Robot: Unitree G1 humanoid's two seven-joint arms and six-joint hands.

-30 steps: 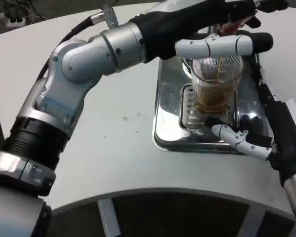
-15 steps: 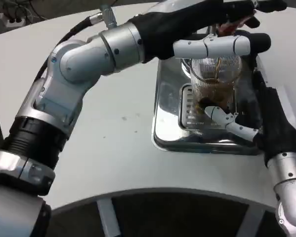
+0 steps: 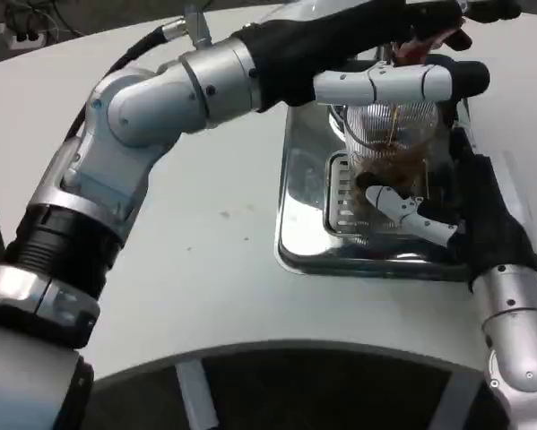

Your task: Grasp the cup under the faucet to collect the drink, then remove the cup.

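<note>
A ribbed glass cup (image 3: 392, 148) stands on the grate of a steel drip tray (image 3: 304, 193), partly filled with brown drink. A thin brown stream (image 3: 396, 121) runs into it from the faucet above. My left hand (image 3: 402, 36) reaches across from the left and holds the faucet's red handle (image 3: 432, 40), one white finger (image 3: 385, 85) stretched across the cup's rim. My right hand (image 3: 456, 210) is at the cup's right side with its fingers apart. Its white thumb (image 3: 402, 208) lies against the cup's lower front, and its dark fingers stand beside the glass.
My left forearm (image 3: 174, 94) crosses the table above the tray's left edge. The white table (image 3: 205, 260) lies bare to the left of and in front of the tray. The table's curved front edge (image 3: 277, 345) runs just below.
My right hand has moved left from the tray's front right corner to the cup, its thumb now against the glass. The left hand stays on the handle and the drink keeps pouring.
</note>
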